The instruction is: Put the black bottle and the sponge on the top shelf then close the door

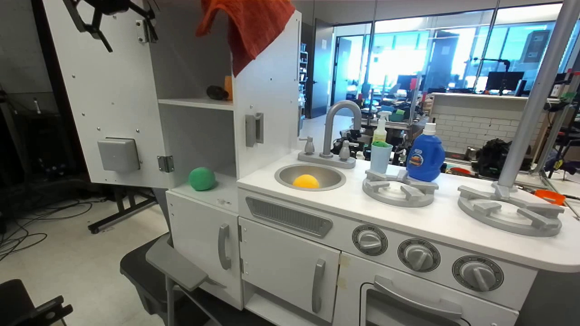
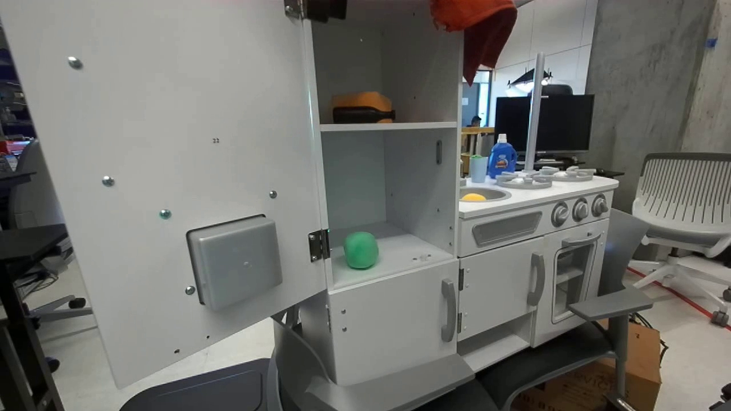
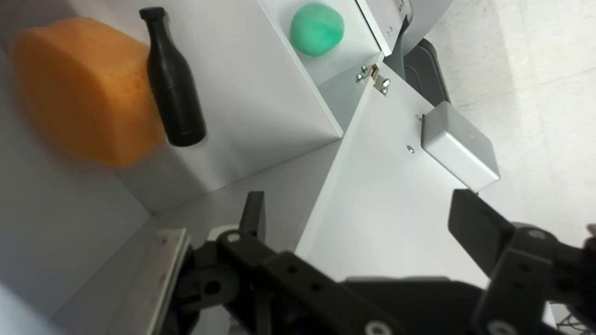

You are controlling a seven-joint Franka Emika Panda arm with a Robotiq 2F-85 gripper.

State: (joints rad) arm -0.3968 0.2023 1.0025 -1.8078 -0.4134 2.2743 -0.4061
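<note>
The black bottle lies on its side on the top shelf, against a squarish orange block with a foam-like surface; both also show in both exterior views. A bright yellow roundish piece sits in the sink. I cannot tell its texture. The tall white door stands wide open, inner face showing. My gripper is open and empty, high beside the hinge edge; the door's inner face shows beyond its fingers. In an exterior view, the gripper hangs at the top.
A green ball sits on the lower shelf. A red cloth hangs over the cabinet's side wall. A grey box juts from the door's inner face. A faucet, a cup and a blue bottle stand on the counter.
</note>
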